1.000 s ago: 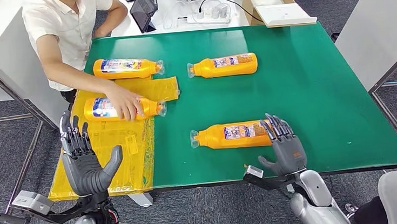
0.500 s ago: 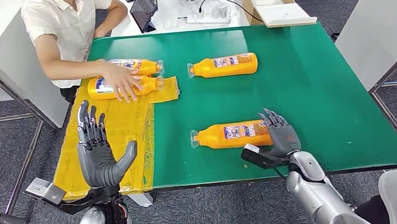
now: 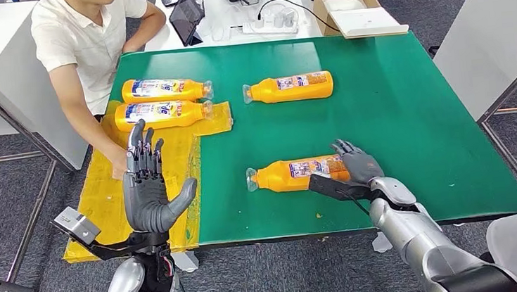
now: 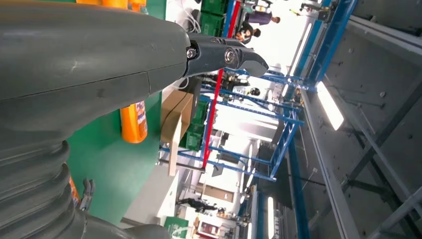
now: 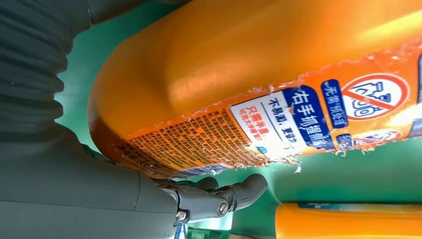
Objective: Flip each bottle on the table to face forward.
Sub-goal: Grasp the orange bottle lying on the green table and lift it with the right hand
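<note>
Several orange bottles lie on their sides on the green table (image 3: 414, 104). My right hand (image 3: 356, 166) grips the base end of the nearest bottle (image 3: 290, 175), fingers draped over it; up close its label (image 5: 278, 124) faces the camera with my thumb (image 5: 219, 196) curled by its side. Another bottle (image 3: 291, 86) lies further back in the middle, also seen past my left thumb as an orange bottle (image 4: 133, 122). Two more bottles (image 3: 164, 89) (image 3: 161, 113) lie side by side on a yellow sheet (image 3: 152, 169). My left hand (image 3: 148, 191) is raised open over that sheet's near part, holding nothing.
A person in a white shirt (image 3: 84, 41) sits at the far left corner, one hand (image 3: 117, 165) at the table's left edge. A cardboard box (image 3: 349, 7), tablet and cables lie on the white table behind. White tables flank both sides.
The person set the second bottle beside the far-left one and drew the hand back to the table's edge. My left hand rose further. My right hand closed over the near bottle's base.
</note>
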